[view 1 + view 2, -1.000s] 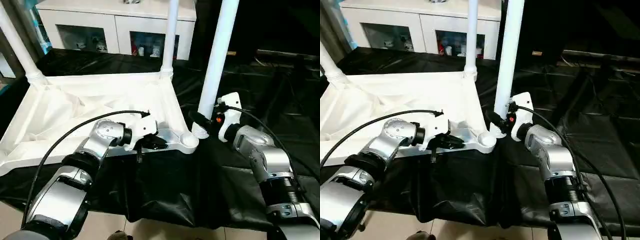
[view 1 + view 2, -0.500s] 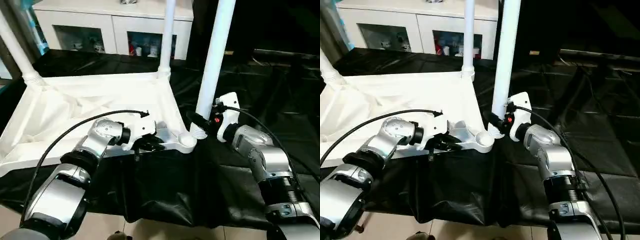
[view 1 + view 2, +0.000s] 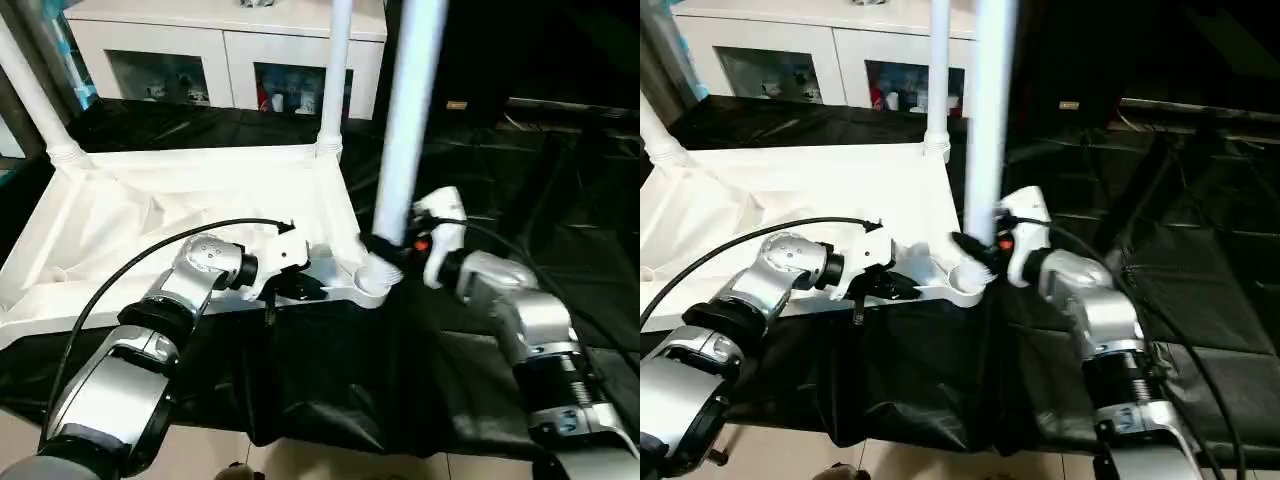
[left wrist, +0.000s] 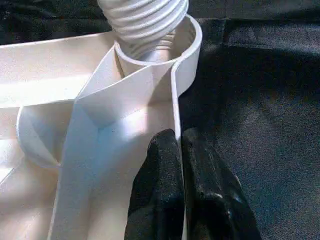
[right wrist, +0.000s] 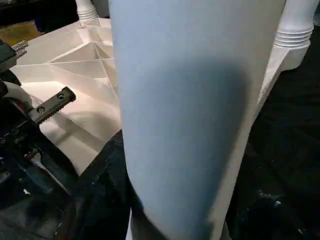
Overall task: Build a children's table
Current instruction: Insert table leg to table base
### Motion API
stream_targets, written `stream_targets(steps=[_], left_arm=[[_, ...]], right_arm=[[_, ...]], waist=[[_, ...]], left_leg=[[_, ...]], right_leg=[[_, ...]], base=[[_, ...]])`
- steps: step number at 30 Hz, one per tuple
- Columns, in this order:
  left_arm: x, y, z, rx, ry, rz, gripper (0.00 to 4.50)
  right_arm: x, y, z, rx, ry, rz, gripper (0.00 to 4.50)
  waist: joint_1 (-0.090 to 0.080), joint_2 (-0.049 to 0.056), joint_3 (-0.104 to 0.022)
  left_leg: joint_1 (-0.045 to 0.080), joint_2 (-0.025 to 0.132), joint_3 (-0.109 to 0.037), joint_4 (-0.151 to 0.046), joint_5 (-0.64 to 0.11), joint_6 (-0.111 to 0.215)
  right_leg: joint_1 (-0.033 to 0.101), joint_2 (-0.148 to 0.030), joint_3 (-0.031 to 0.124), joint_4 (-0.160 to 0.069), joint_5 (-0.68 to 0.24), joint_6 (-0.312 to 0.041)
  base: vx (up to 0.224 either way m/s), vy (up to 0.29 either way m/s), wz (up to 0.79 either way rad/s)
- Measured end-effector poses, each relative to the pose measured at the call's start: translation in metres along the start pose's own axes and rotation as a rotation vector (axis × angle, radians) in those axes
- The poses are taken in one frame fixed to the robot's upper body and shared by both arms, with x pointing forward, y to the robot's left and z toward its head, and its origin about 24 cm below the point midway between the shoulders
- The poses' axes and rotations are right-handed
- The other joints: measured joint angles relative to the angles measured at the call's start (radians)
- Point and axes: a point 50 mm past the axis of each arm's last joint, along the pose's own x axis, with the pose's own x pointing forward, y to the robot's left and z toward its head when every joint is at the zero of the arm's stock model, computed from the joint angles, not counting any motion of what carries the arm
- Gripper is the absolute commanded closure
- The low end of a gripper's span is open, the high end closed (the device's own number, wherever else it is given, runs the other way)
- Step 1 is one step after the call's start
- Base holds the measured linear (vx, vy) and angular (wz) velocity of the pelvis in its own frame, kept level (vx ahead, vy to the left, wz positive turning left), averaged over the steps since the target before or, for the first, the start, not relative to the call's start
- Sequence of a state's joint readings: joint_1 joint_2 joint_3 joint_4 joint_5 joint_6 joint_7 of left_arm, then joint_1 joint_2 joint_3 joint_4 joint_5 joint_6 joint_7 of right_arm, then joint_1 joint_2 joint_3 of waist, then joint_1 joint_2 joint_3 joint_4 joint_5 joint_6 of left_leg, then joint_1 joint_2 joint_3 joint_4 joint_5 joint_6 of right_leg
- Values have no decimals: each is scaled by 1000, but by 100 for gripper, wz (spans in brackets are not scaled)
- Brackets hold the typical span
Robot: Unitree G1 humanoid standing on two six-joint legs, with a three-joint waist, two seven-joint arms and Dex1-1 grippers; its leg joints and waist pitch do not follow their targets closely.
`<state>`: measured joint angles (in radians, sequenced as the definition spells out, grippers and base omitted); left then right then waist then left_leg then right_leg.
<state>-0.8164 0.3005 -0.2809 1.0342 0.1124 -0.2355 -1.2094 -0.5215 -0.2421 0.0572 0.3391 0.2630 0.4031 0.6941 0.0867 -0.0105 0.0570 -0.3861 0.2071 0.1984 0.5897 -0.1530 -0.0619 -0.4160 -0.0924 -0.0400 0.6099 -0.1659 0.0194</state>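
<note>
The black-draped counter [image 3: 300, 370] carries the children's table [image 3: 150, 215] upside down, ribbed underside up, two legs already standing at the far corners. It's hollow plastic: light, stiff, slick on the tubes, I'd judge, so the thin rim and the leg base are the sensible places to grip. The leg [image 3: 400, 130] in play stands tall at the near right corner, and here's the change: half a second ago its threaded end hung just outside the corner socket [image 4: 187, 37]; now it sits inside the ring, with the leg tipped slightly. The right gripper [image 3: 385, 248] has its jaws closed around that leg low down, just above the thread. The left gripper [image 4: 182, 190] has its jaws pinched nearly together on the tabletop's near rim beside the socket, steadying it.
</note>
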Motion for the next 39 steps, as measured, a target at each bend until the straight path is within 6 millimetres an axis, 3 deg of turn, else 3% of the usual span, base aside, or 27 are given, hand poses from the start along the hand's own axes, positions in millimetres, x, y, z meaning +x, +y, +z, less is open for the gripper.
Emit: stream_targets(steps=[11,31,39], left_arm=[[3,0,3,1,-5,0,450],[1,0,2,8,0,10,450],[0,-1,1,13,1,15,450]], right_arm=[[11,7,2,-1,18,35,257],[-1,5,-1,-7,86,59,257],[5,1,-11,118,8,14,257]], waist=[[3,-3,0],[2,-10,1],[0,-10,1]], left_leg=[[0,0,0,0,0,0],[1,0,0,-1,0,0],[2,0,0,-1,0,0]], right_leg=[[0,0,0,0,-1,1],[0,0,0,0,-2,3],[0,0,1,0,-2,3]], base=[[0,0,0],[0,0,0],[0,0,0]])
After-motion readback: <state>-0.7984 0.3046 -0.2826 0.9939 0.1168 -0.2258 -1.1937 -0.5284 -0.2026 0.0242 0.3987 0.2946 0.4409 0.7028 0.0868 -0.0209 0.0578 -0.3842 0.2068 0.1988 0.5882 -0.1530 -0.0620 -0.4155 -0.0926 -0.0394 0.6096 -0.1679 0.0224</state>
